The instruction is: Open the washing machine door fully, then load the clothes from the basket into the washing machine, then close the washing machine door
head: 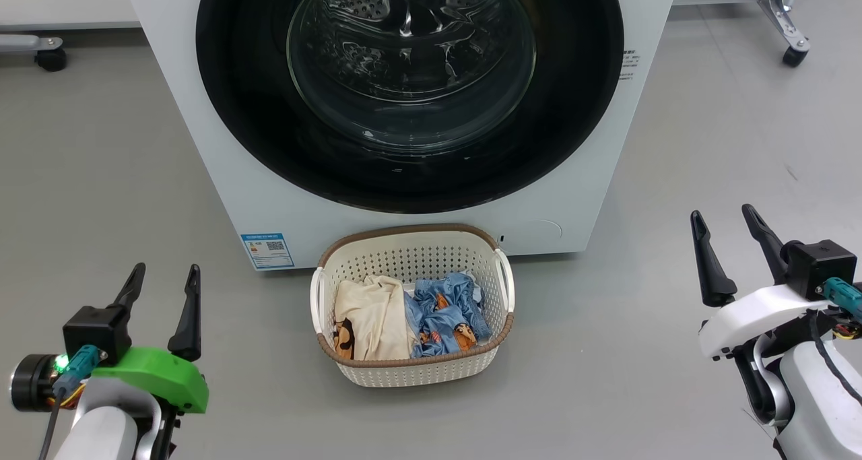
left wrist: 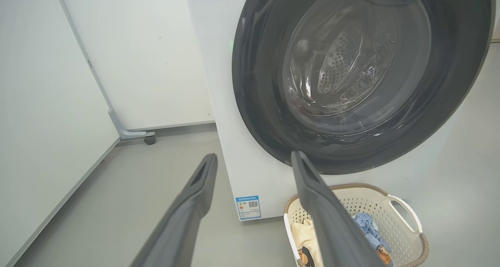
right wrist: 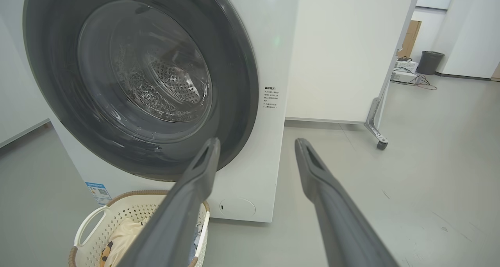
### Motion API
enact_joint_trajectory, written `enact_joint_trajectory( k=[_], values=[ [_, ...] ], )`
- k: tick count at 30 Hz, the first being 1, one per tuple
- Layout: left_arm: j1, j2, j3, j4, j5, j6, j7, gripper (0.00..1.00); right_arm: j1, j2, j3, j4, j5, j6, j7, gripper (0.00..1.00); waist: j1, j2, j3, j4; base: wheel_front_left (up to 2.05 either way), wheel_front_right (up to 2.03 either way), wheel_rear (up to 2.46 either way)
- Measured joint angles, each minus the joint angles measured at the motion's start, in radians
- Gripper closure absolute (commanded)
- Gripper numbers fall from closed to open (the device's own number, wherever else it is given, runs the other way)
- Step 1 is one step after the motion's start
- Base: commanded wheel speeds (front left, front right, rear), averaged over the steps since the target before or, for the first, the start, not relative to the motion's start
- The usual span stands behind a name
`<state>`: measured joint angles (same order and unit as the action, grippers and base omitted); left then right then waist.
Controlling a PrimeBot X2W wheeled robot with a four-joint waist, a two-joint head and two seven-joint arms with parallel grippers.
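The white washing machine (head: 202, 130) stands ahead with its round black-rimmed door (head: 411, 89) shut flat against the front; the steel drum shows through the glass. On the floor before it sits the cream basket (head: 412, 372), holding a cream garment (head: 370, 318) and light blue clothes (head: 448, 312). My left gripper (head: 165, 281) hangs open at the lower left, well left of the basket. Far to the right of the basket, my right gripper (head: 727, 224) is open too. Both are empty. The left wrist view shows the door (left wrist: 363, 75) and the basket (left wrist: 406, 220) beyond open fingers (left wrist: 316, 189).
A blue label sticker (head: 267, 250) is on the machine's lower left front. White partition panels on wheeled feet (head: 793, 52) stand behind, with another caster (head: 48, 57) at the back left. Grey floor lies on both sides of the basket. A dark bin (right wrist: 429, 62) stands far off.
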<state>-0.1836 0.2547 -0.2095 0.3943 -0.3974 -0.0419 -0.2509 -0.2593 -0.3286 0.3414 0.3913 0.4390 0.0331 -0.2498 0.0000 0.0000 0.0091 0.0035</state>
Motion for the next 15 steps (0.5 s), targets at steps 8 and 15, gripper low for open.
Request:
enact_joint_trajectory(
  k=[8, 15],
  values=[
    [0.000, -0.018, 0.016, 0.046, -0.003, 0.017, -0.001, 0.00, 0.000, 0.009, -0.009, 0.009, 0.009, 0.002, 0.000, 0.00, 0.0000, 0.0000, -0.004, -0.001, 0.00, 0.00, 0.00],
    [0.000, -0.021, 0.036, 0.069, -0.009, 0.021, -0.001, 0.00, 0.001, 0.014, -0.018, 0.020, 0.020, 0.010, 0.000, 0.00, 0.0000, 0.0000, -0.009, -0.001, 0.00, 0.00, 0.00]
  ],
)
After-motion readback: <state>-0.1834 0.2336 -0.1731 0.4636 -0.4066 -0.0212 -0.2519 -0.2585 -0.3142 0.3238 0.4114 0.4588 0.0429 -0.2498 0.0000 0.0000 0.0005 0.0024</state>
